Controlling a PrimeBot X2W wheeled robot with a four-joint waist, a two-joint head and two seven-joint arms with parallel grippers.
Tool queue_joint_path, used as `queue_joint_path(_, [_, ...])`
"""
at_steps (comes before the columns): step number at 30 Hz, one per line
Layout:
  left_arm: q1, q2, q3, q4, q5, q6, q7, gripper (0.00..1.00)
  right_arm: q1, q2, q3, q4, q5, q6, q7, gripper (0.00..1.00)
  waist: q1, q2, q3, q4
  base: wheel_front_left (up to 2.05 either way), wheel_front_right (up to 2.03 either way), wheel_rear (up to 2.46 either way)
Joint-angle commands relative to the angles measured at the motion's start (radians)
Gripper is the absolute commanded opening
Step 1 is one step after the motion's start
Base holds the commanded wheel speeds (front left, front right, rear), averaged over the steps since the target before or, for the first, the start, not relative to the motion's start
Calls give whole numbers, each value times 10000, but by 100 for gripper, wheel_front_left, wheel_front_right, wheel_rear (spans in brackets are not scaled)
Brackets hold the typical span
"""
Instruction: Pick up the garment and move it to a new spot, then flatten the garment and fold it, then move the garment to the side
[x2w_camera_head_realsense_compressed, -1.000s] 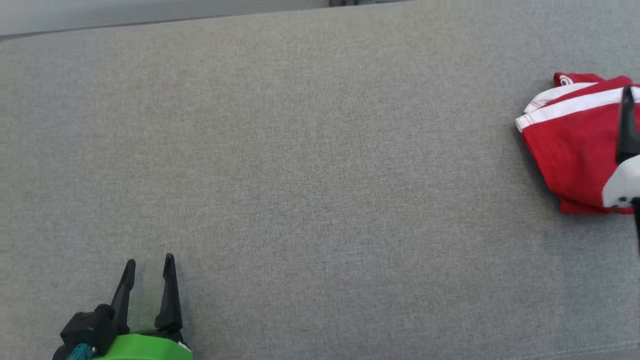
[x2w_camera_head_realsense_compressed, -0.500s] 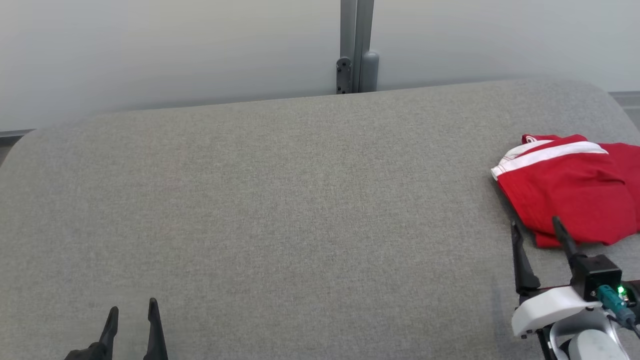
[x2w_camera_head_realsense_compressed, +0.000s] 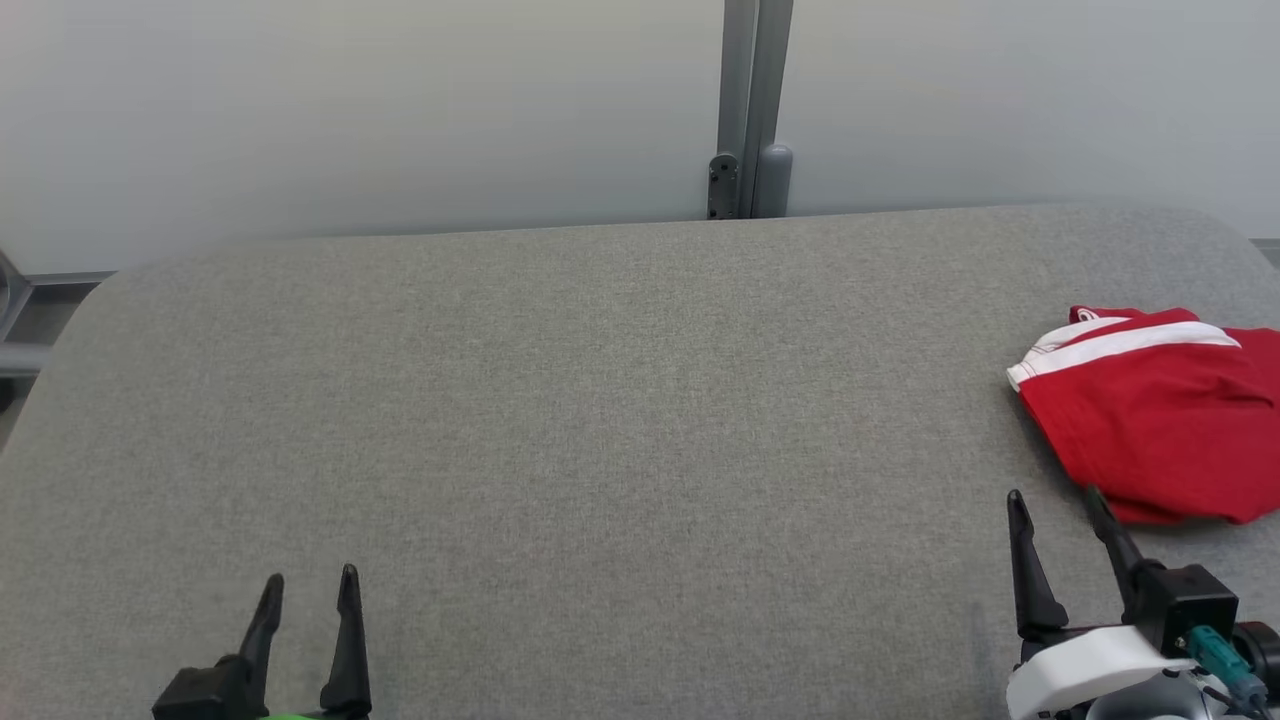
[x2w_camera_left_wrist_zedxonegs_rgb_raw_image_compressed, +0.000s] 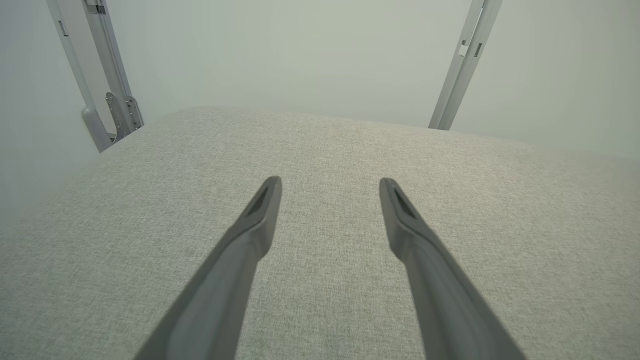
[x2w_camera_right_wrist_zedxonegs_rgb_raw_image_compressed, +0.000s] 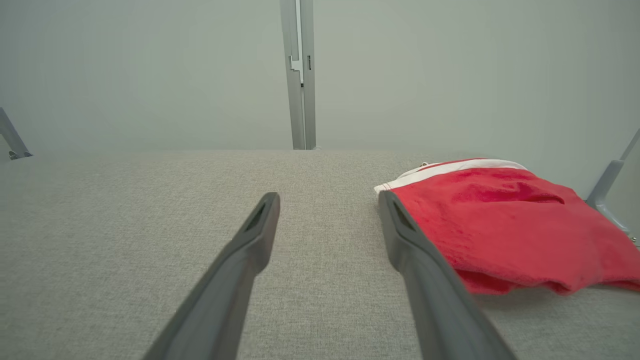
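Note:
A folded red garment (x2w_camera_head_realsense_compressed: 1160, 420) with white stripes lies at the far right of the grey cushioned surface (x2w_camera_head_realsense_compressed: 600, 420); its right part is cut off by the head view's edge. My right gripper (x2w_camera_head_realsense_compressed: 1055, 498) stands open just in front and left of it, apart from the cloth. In the right wrist view the garment (x2w_camera_right_wrist_zedxonegs_rgb_raw_image_compressed: 505, 220) lies beyond and right of the open right gripper (x2w_camera_right_wrist_zedxonegs_rgb_raw_image_compressed: 328, 199). My left gripper (x2w_camera_head_realsense_compressed: 310, 578) is open at the lower left, far from the garment, and the left wrist view has the left gripper (x2w_camera_left_wrist_zedxonegs_rgb_raw_image_compressed: 330, 182) above bare cushion, fingers empty.
A pale wall runs behind the cushion, with a grey metal post (x2w_camera_head_realsense_compressed: 748, 110) at its middle. Metal brackets (x2w_camera_left_wrist_zedxonegs_rgb_raw_image_compressed: 107, 75) stand at the cushion's left end, another bracket (x2w_camera_right_wrist_zedxonegs_rgb_raw_image_compressed: 607, 185) behind the garment. The cushion's rounded corners fall away at both ends.
The head camera has tilted up, bringing the wall and post into view. My right gripper drew back towards me, to the garment's front left.

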Motion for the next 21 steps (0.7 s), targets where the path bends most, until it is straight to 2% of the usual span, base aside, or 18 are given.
queue_joint_path(1, [18,-12,-12,56,0,0,4,0,0,13,2,71,0,0,4,0,0,0,0,0,0,0,0])
queue_joint_path(5, [191,-71,-39,395,-72,0,89,0,41,107,-4,440,82,0,58,0,0,0,0,-1,0,0,0])
queue_joint_path(21, [-290,-57,140,300,-2959,-6,864,0,-337,80,-80,485,3290,-2,837,0,0,0,34,-58,0,0,0])
